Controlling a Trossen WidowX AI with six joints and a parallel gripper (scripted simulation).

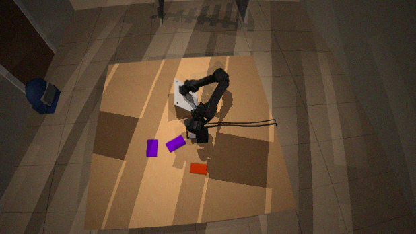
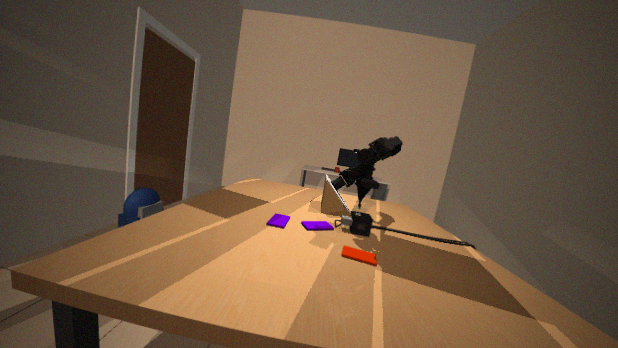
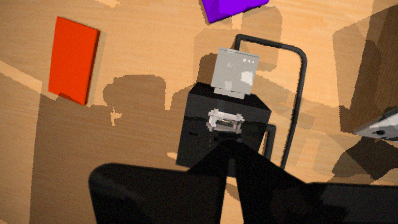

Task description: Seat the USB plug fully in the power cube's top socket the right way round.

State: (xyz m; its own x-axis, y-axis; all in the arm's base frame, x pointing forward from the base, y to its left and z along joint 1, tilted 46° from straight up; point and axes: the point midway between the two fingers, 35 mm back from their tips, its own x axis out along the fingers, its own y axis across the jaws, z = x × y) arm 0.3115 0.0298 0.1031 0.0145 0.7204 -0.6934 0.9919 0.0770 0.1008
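Observation:
The black power cube [image 1: 202, 139] [image 2: 361, 226] [image 3: 200, 131] stands near the middle of the table. A grey block [image 3: 234, 71] [image 2: 344, 221] sticks out of its far side. A silver-rimmed socket [image 3: 225, 122] sits on the cube's top. My gripper [image 3: 231, 149] [image 2: 360, 203] points straight down right over that socket. Its fingers are shut on the USB plug, whose small dark body is almost wholly hidden between the fingertips. I cannot tell how deep the plug sits. Black cable [image 3: 299, 95] [image 1: 249, 124] [image 2: 425, 235] loops beside the cube and runs off to the table's right edge.
Two flat purple blocks [image 1: 152, 147] [image 1: 176, 143] [image 2: 278, 220] [image 2: 317, 225] lie left of the cube; one shows in the wrist view [image 3: 227, 8]. A flat red block [image 1: 198, 168] [image 2: 359, 255] [image 3: 73, 59] lies in front. A slanted white board [image 1: 180, 95] [image 2: 332, 200] stands by the arm's base.

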